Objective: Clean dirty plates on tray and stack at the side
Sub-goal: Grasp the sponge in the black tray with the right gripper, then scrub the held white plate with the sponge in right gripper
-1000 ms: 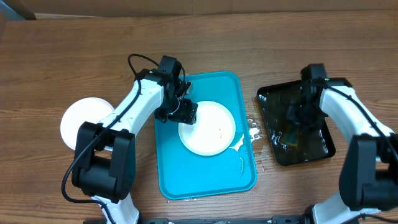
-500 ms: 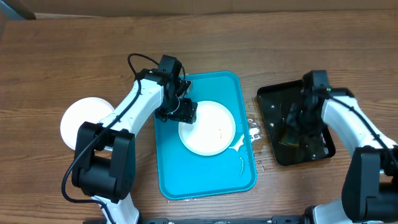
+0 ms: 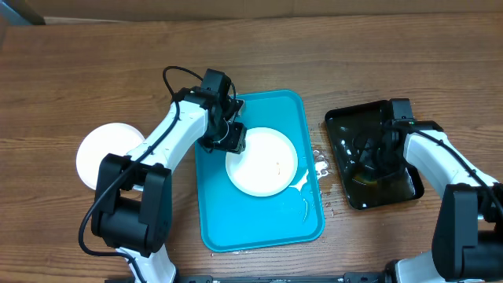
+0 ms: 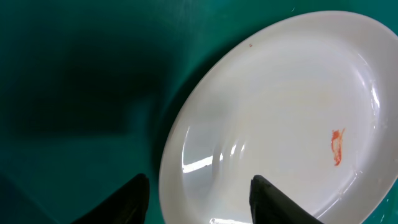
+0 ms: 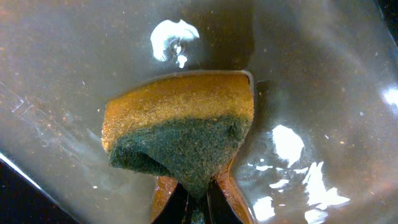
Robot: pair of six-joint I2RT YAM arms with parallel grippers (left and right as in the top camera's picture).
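Note:
A white plate (image 3: pixel 263 161) with a small red-orange smear (image 4: pixel 336 147) lies on the turquoise tray (image 3: pixel 259 220). My left gripper (image 3: pixel 230 140) is open, its fingers astride the plate's left rim (image 4: pixel 180 155). A second white plate (image 3: pixel 102 149) lies on the table at the left. My right gripper (image 3: pixel 376 157) is shut on a yellow and green sponge (image 5: pixel 180 134) and holds it in the water of the black tray (image 3: pixel 393 192). A third plate is not in view.
White foam and water drops (image 3: pixel 318 167) lie between the two trays and on the turquoise tray's right side. The wooden table (image 3: pixel 78 71) runs to the back and sides.
My right gripper has come down and closed on the sponge inside the black tray. The left arm and the plate have barely moved.

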